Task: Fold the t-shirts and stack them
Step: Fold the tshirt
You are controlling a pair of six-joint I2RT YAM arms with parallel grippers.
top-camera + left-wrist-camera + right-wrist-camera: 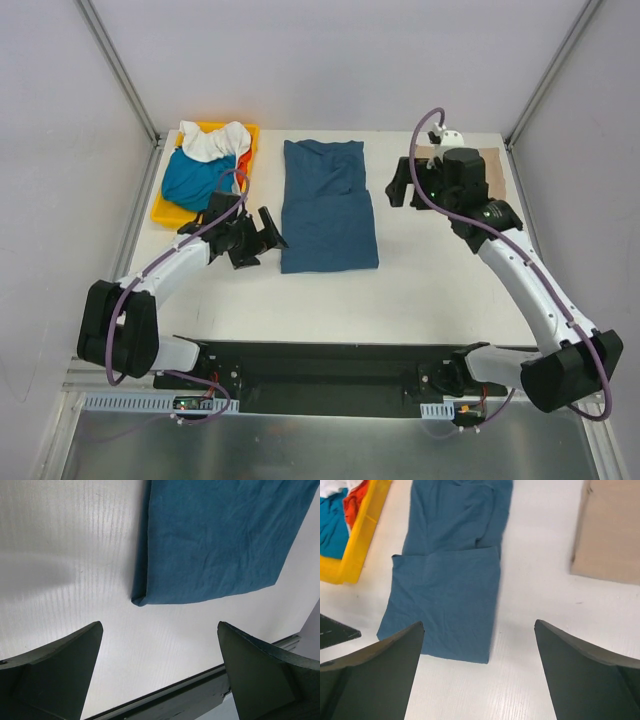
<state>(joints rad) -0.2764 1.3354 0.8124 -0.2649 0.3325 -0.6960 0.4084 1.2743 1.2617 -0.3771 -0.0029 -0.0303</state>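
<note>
A dark blue t-shirt (328, 205) lies flat in the middle of the table, folded into a long strip with its near half doubled over. In the left wrist view its near-left corner (145, 597) lies just beyond my left gripper (160, 630), whose fingers stand wide apart over bare table. In the overhead view my left gripper (272, 232) is beside the shirt's left edge. My right gripper (395, 183) hovers open to the right of the shirt (450, 580), holding nothing. A folded beige t-shirt (610, 530) lies at the back right, partly under the right arm (490, 165).
A yellow tray (165, 212) at the back left holds crumpled teal (195, 180), white (212, 140) and orange-red (244, 165) shirts. The table's dark front rail (190, 690) runs near the arm bases. Metal frame posts stand at the far corners.
</note>
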